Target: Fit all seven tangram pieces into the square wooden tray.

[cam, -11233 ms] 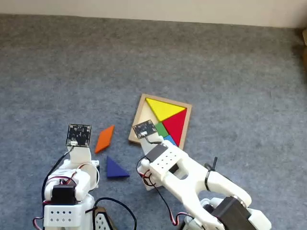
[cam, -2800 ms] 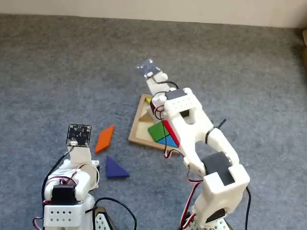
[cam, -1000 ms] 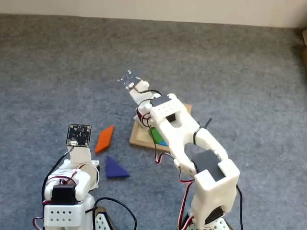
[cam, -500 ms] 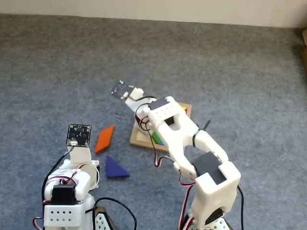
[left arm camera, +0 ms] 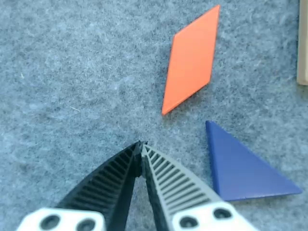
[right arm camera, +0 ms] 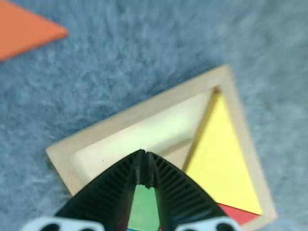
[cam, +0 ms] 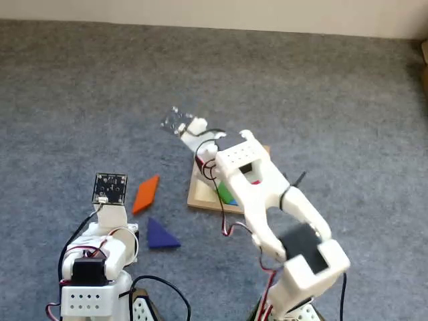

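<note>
The square wooden tray [right arm camera: 139,113] holds a yellow triangle [right arm camera: 221,159], a green piece [right arm camera: 143,207] and a sliver of red [right arm camera: 240,214]; a pale strip of its floor is bare. My right gripper [right arm camera: 144,161] is shut with nothing in it, tips just above that bare strip beside the green piece. The orange parallelogram [left arm camera: 192,60] and the dark blue triangle [left arm camera: 243,168] lie on the carpet left of the tray [cam: 200,200]. My left gripper [left arm camera: 141,145] is shut and empty, low over the carpet close to both pieces.
Grey carpet covers the whole surface. The right arm [cam: 247,174] stretches over the tray and hides most of it in the high view. The left arm [cam: 100,247] stands at the near left, with the orange parallelogram [cam: 146,193] and blue triangle [cam: 161,235] beside it.
The right arm lifted from the tray's near side, reached over it and swung left, then back a little to the right. The tray has shifted slightly. The left arm has kept still.
</note>
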`<state>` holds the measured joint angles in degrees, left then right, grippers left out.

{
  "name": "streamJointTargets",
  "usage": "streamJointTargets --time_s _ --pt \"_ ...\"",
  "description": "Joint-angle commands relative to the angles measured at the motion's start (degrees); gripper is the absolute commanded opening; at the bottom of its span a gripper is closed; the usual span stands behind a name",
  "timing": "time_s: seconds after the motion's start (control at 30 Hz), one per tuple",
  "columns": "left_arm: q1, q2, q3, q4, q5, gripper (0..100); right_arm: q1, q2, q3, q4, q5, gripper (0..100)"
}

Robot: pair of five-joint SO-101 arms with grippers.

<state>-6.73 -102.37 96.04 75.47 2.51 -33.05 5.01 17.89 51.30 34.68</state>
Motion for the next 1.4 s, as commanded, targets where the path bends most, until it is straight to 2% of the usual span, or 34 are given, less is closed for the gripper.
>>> streamJointTargets --time_s 0.0,0.17,0.33,0.53,0.67,0.9,1.03,1.37 --pt "-0.7 -2.4 1.1 0.2 0.4 1 1.5 -9.5 2.1 -1.6 -4.0 0.5" --pt "-0.7 -2.4 1.1 0.2 0.4 1 6.2 -11.3 7.0 -15.6 -8.4 0.5" --pt "-0.7 -2.4 1.1 0.2 0.4 1 12.0 -4.9 8.9 -33.0 -10.9 0.5" --pt "-0.7 -2.4 1.1 0.2 0.4 1 15.1 8.8 4.5 -42.3 -10.5 0.5" --pt "-0.7 -2.4 1.1 0.2 0.4 1 16.8 14.5 -2.4 -37.5 -10.5 0.5" --pt "-0.7 -2.4 1.1 0.2 0.4 1 14.5 13.8 -9.5 -14.4 -10.5 0.5" --pt "-0.7 -2.4 1.1 0.2 0.4 1 11.6 11.3 -9.9 -5.4 -10.5 0.5" --pt "-0.7 -2.4 1.1 0.2 0.4 1 10.9 2.3 -9.7 -0.7 -10.9 0.5"
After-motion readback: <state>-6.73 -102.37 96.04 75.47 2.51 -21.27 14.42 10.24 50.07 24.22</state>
